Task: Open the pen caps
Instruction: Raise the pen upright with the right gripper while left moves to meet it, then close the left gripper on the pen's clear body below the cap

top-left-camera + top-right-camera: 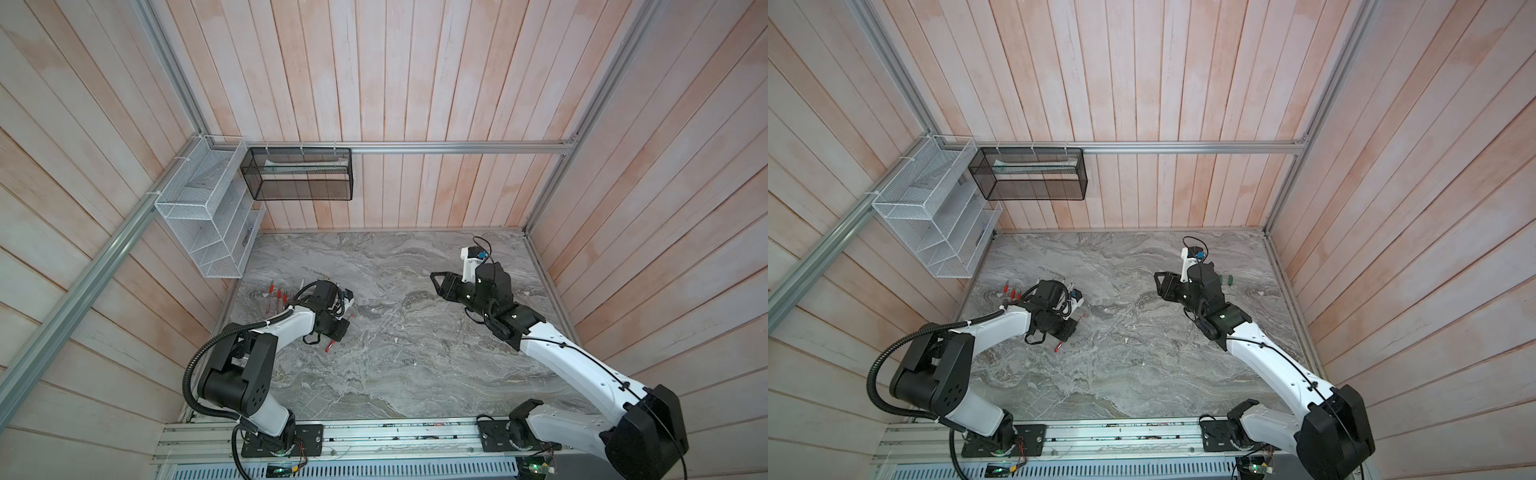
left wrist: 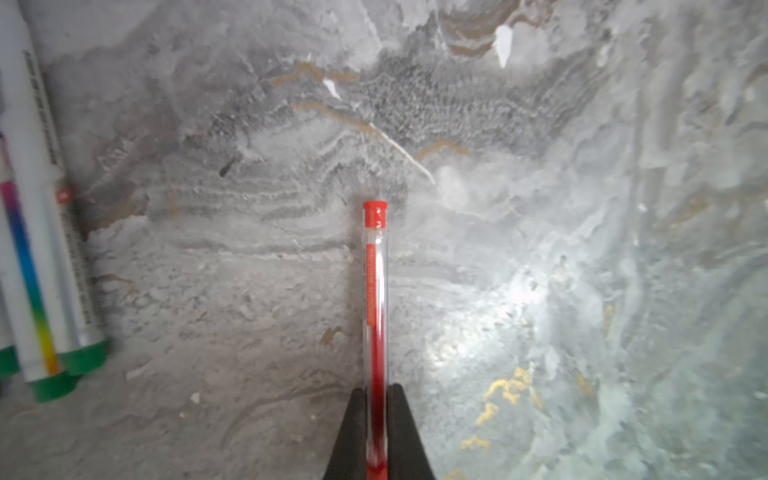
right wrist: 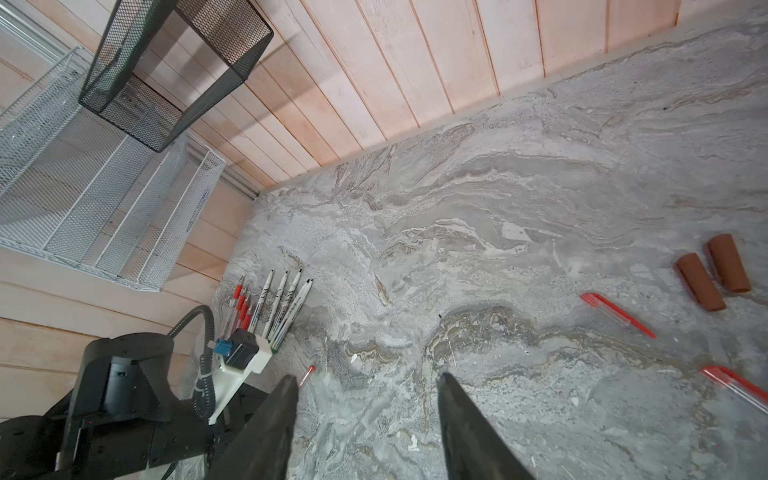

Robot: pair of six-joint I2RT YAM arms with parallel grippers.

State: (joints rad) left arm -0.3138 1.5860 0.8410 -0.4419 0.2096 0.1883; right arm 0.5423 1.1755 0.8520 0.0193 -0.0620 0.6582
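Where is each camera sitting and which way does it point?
Top views: high above the front edge, looking down on the marble table; the left arm and right arm show.
Left wrist: on the left arm, looking past the left tool, shut on a red pen, at the table.
Right wrist: on the right arm, facing across the table to the white wire basket; the open right tool and left arm show.
Shared: both wrist views show the red pen.
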